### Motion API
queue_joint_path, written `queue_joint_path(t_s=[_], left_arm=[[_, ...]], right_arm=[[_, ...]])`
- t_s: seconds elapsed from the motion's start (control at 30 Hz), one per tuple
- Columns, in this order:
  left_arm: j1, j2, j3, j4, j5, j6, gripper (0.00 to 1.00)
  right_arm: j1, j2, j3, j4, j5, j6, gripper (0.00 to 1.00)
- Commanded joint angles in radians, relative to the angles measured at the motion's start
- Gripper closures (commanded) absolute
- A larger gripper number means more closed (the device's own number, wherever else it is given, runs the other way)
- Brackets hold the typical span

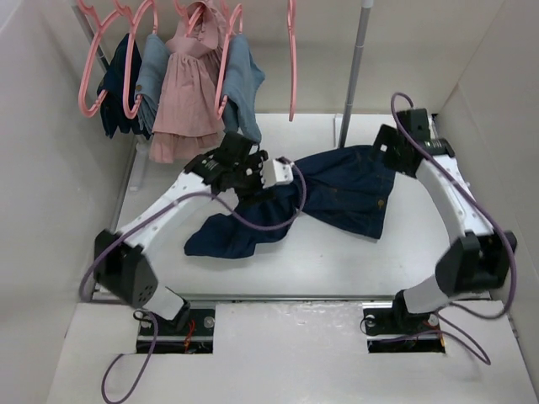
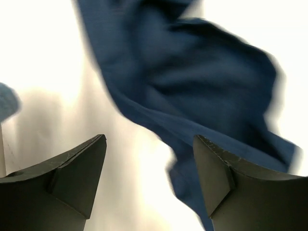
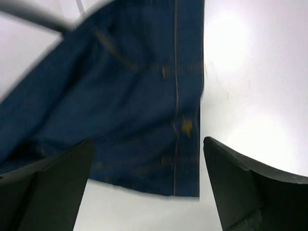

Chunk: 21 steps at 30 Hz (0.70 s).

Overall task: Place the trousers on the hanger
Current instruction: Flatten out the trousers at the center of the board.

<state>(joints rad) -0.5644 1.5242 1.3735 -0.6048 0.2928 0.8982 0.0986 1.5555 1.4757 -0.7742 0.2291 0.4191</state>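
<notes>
A: Checking: trousers (image 1: 345, 189) lie crumpled, flat on the worktop (image 1: 337, 261)?
B: Yes. Left hand (image 2: 149, 139) and right hand (image 3: 147, 142) spread, empty, above them. Wrist views blurred. Hanger (image 1: 292, 76) hook cut off up top.

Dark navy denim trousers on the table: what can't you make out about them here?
- Top view: the left hand covers part of the dark navy denim trousers.
- Left wrist view: motion blur; which part is unclear.
- Right wrist view: stitching blurred; the left edge cuts off the rest.
</notes>
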Motion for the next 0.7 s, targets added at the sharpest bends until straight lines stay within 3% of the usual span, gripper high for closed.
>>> queue_joint_path(t_s=[0.0, 0.13, 0.27, 0.3, 0.37, 0.47, 0.6, 0.63, 0.67], left_arm=[[-0.045, -0.14, -0.106, -0.168, 0.051, 0.079, 0.3], [-0.074, -0.226, -0.22, -0.262, 0.04, 0.062, 0.29], [-0.14, -0.315, -0.456, -0.104, -0.105, -0.054, 0.19], [-0.149, -0.315, -0.535, 0.004, -0.144, -0.083, 0.19], [-0.149, -0.315, -0.589, 0.101, -0.245, -0.146, 0.19], [-0.12, -0.283, -0.634, 0.244, -0.276, -0.179, 0.19], [-0.068, -0.237, -0.634, 0.3, -0.276, -0.255, 0.39], [-0.057, -0.237, -0.648, 0.312, -0.267, -0.255, 0.54], [-0.045, -0.237, -0.671, 0.332, -0.267, -0.266, 0.62]], right_arm=[[0.004, -0.216, -0.236, 0.05, -0.118, 0.122, 0.0], [0.016, -0.307, -0.506, 0.139, -0.195, 0.298, 0.0], [0.016, -0.337, -0.682, 0.266, -0.223, 0.467, 0.0], [0.006, -0.337, -0.721, 0.286, -0.223, 0.492, 0.0], [0.006, -0.318, -0.732, 0.332, -0.212, 0.544, 0.0], [0.006, -0.253, -0.744, 0.371, -0.203, 0.567, 0.0], [-0.014, -0.177, -0.755, 0.404, -0.226, 0.587, 0.01], [-0.014, -0.176, -0.764, 0.417, -0.235, 0.587, 0.03], [-0.028, -0.167, -0.782, 0.429, -0.235, 0.598, 0.15]])
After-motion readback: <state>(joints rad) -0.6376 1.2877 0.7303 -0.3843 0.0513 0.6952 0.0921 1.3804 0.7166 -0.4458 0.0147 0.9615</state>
